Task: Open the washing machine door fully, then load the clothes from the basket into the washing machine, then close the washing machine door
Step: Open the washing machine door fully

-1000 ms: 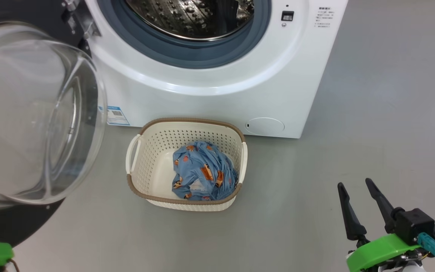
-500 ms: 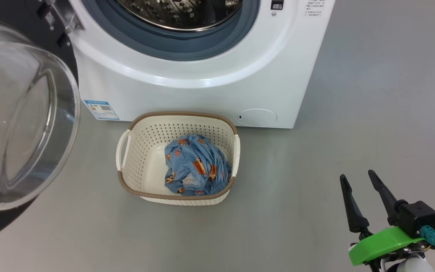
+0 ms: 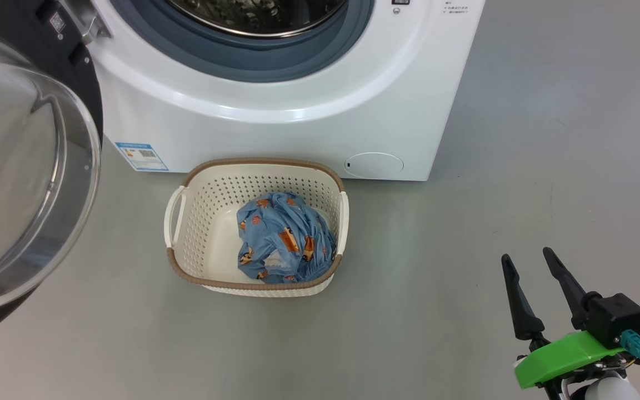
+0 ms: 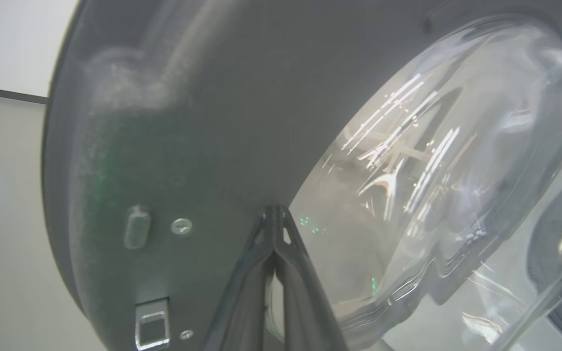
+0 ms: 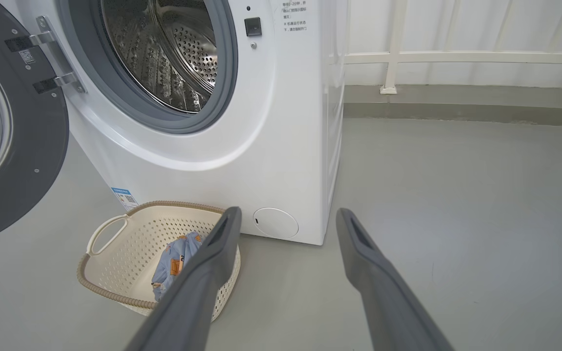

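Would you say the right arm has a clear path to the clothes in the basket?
Probably yes: only floor lies between the open right end effector and the basket, where the clothes lie uncovered.

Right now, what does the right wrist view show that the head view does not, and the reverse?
Extra in the right wrist view: a white railing and the wall behind it. Extra in the head view: the green bracket behind the right gripper, and the whole bundle of clothes. Both share the washing machine with its drum, its open door, the basket and the open right gripper.
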Controlling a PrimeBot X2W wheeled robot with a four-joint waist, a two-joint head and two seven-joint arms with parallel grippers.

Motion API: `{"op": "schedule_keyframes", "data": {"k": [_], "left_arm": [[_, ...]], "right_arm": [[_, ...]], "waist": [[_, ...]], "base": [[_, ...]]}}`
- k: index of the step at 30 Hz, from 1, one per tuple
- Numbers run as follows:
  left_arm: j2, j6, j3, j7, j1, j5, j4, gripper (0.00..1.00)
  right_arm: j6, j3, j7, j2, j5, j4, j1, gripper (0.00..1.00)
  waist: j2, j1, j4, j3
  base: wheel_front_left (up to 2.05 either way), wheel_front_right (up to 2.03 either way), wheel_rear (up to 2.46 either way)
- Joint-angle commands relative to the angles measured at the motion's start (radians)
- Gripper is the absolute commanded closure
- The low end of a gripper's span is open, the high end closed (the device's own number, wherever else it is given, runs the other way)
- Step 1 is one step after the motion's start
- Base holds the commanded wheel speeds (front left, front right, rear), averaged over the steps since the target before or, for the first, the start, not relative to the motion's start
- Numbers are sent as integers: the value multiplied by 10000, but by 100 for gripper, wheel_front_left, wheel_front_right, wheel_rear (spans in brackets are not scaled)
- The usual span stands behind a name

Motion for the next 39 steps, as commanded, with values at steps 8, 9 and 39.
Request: {"op": "schedule_keyframes", "data": {"k": [8,9,39], "left_arm": [[978,-314,582,-61,-436,369,-5,100],[987,-380,581,-61,-428,411,-47,100],[-732,-671,-3337,-61,2182,-80,-5065,100]], "right_arm": [[16,229,-49,-70,72,-186,-331,0],[16,224,-49,-63,73,-182,-325,0],[16,276,-49,197,187,-118,40,0]], "waist": [[-1,0,-20,-11],[-1,0,-16,-26],[-1,0,4,-820]], "base": [[0,0,0],[0,0,0],[0,0,0]]}}
